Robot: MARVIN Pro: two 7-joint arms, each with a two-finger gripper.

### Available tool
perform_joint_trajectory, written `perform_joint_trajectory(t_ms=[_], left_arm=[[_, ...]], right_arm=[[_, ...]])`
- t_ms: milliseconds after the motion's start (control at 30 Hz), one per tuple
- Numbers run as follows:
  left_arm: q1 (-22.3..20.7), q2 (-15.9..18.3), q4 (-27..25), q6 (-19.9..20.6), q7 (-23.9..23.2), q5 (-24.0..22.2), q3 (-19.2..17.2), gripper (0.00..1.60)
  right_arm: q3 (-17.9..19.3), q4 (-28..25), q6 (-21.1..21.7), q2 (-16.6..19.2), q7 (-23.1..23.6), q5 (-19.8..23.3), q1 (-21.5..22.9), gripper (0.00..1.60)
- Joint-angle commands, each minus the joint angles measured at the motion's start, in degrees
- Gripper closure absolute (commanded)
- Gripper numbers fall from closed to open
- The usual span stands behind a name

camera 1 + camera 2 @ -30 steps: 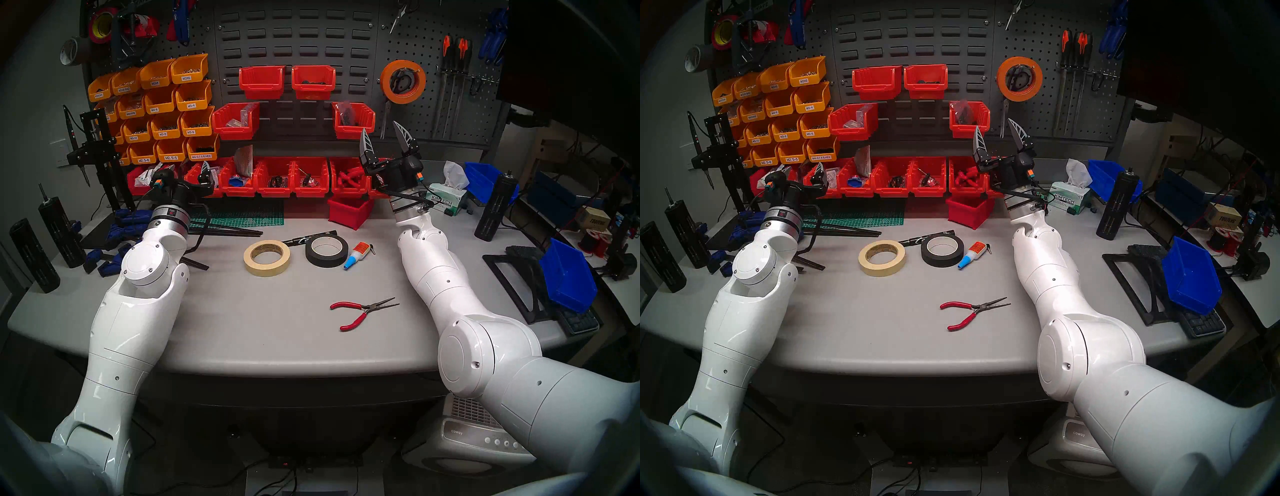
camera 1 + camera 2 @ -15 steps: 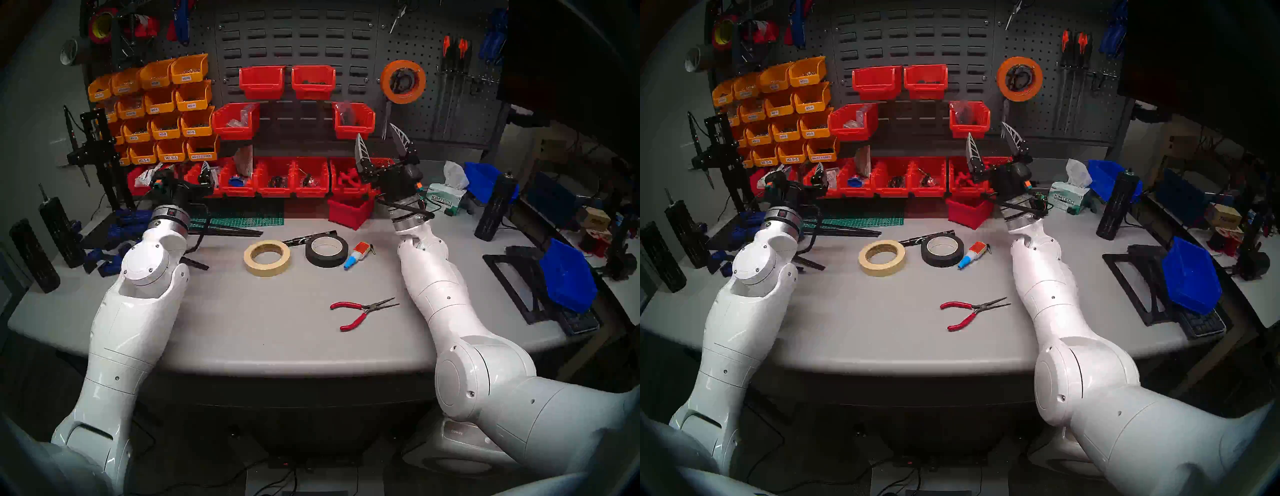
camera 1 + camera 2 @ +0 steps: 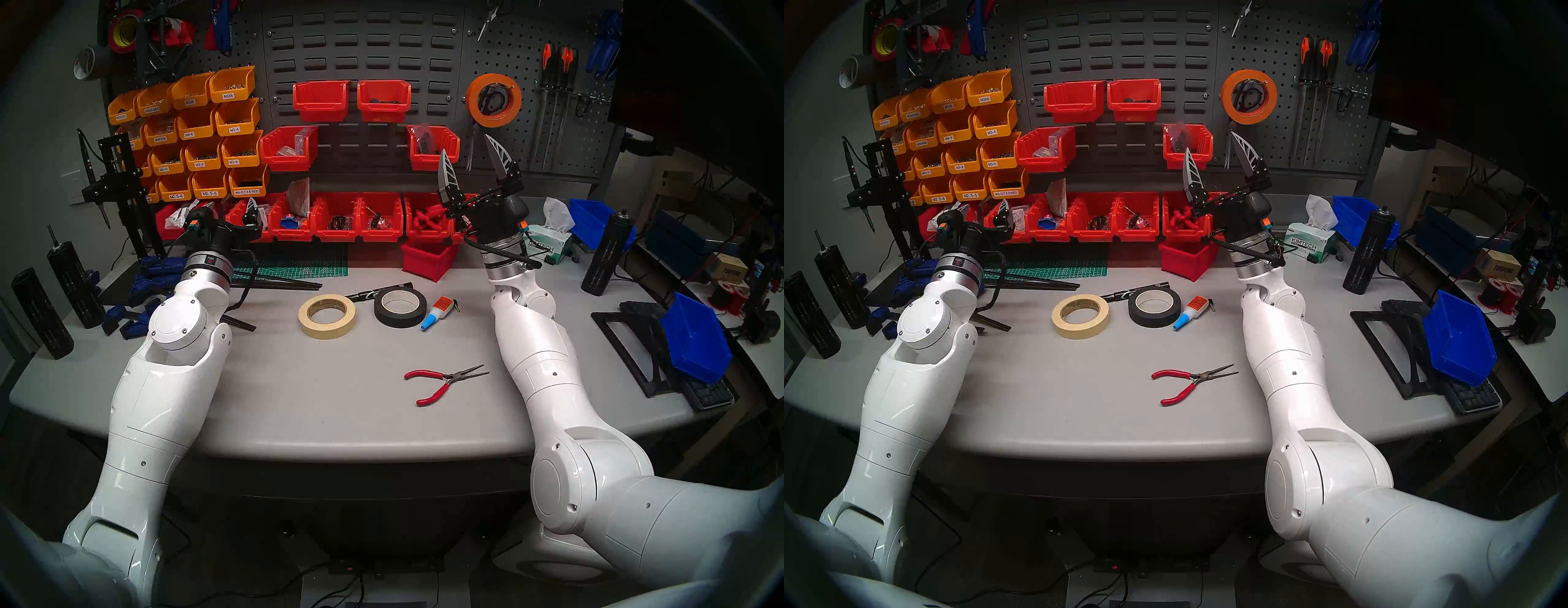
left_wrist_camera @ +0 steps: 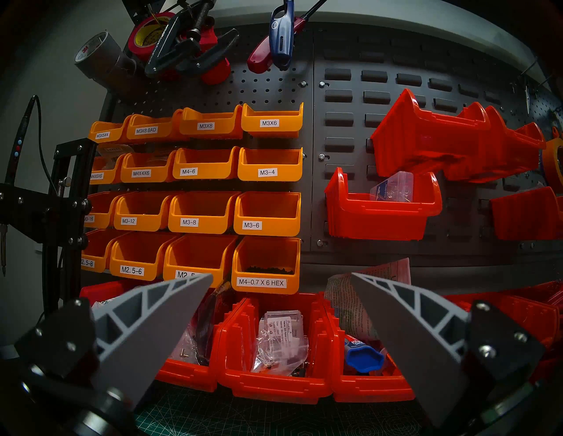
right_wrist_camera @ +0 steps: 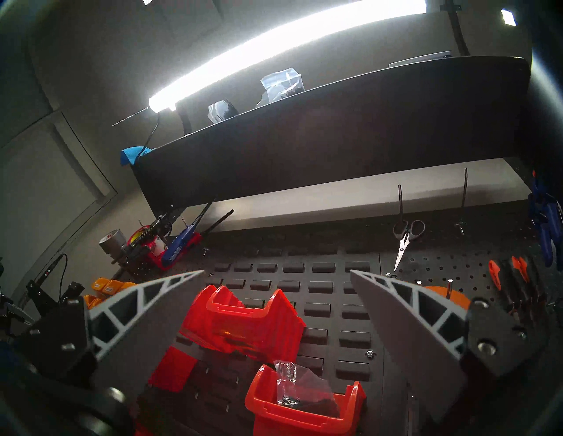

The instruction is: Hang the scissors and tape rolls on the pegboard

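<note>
Head stereo left: right gripper spread wide and empty below the hung orange tape.
Scissors hang at the pegboard's one o'clock edge; cream tape and black tape lie at the table's twelve o'clock; left gripper released.

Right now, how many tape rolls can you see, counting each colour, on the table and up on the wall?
orange tape roll: 1
cream tape roll: 1
black tape roll: 1
red-and-yellow tape roll: 1
grey tape roll: 1
Total: 5
</note>
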Motion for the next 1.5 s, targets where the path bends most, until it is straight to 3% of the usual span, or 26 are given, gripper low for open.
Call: perform_joint_trajectory(t_ms=[0,800,1167,1467], left_arm=[[-1.9,0.1,-1.7,-0.7,-0.1,0.0,-0.5,0.0],[-2.0,0.1,-1.8,-0.8,-0.1,0.0,-0.5,0.0],[-2.1,0.1,-1.8,-0.9,-0.1,0.0,-0.5,0.0],[-2.1,0.1,-1.8,-1.0,-0.1,0.0,-0.5,0.0]], right_arm=[[0.0,-7.2,1.2,-0.2,0.0,1.0,-2.5,0.0],[1.4,-22.1,10.9,0.6,-2.0,0.2,-10.7,0.0],[2.0,-29.4,18.7,0.3,-5.3,-3.5,-14.3,0.0],[2.1,-35.5,28.3,-0.3,-9.3,-6.6,-17.7,0.0]])
